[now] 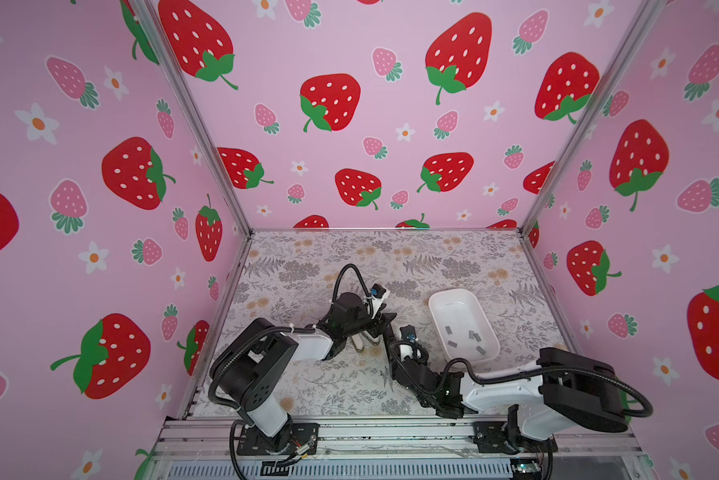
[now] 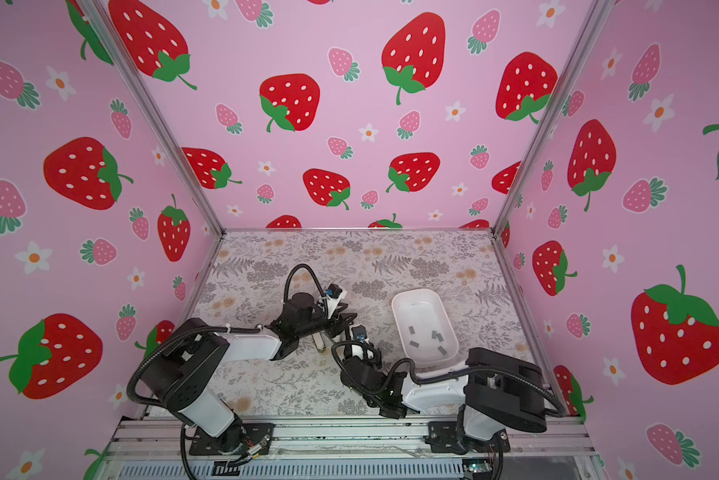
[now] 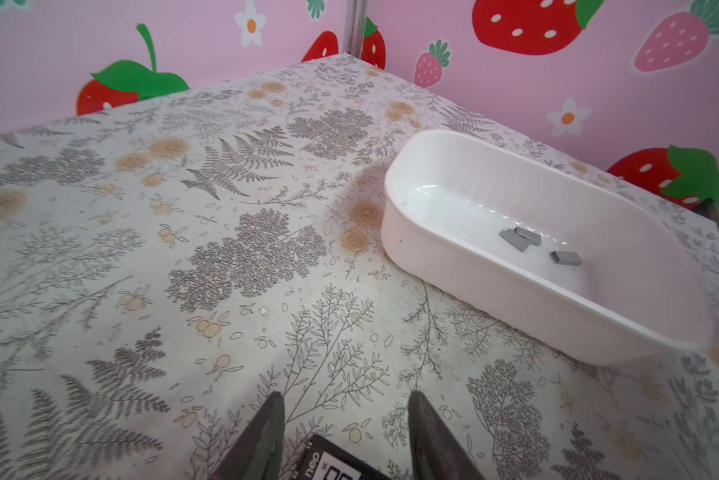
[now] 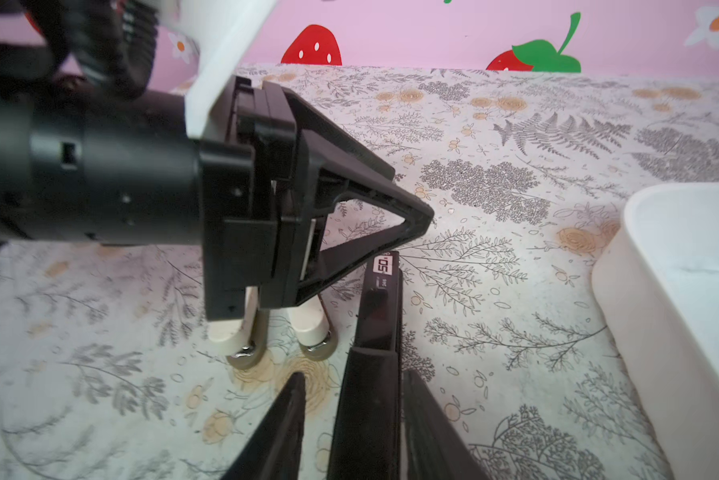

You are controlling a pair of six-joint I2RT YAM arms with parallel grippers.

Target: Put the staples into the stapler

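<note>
You have the left gripper (image 3: 345,399) and right gripper (image 4: 355,376) straddling the black stapler (image 4: 380,299) with jaws apart, likely having just let go of it, while the staples (image 1: 448,330) lie in the white tray (image 1: 457,309) beside it

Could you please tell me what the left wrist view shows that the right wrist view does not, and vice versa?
Only the left wrist view shows the short grey metallic staple strips lying inside the white oblong plastic tray. Only the right wrist view shows the left gripper side-on, two cream rounded pieces with shiny metal ends close by it, and the right gripper open astride the long black stapler. Both show the tray, the stapler's labelled end and the floral-patterned tabletop.
</note>
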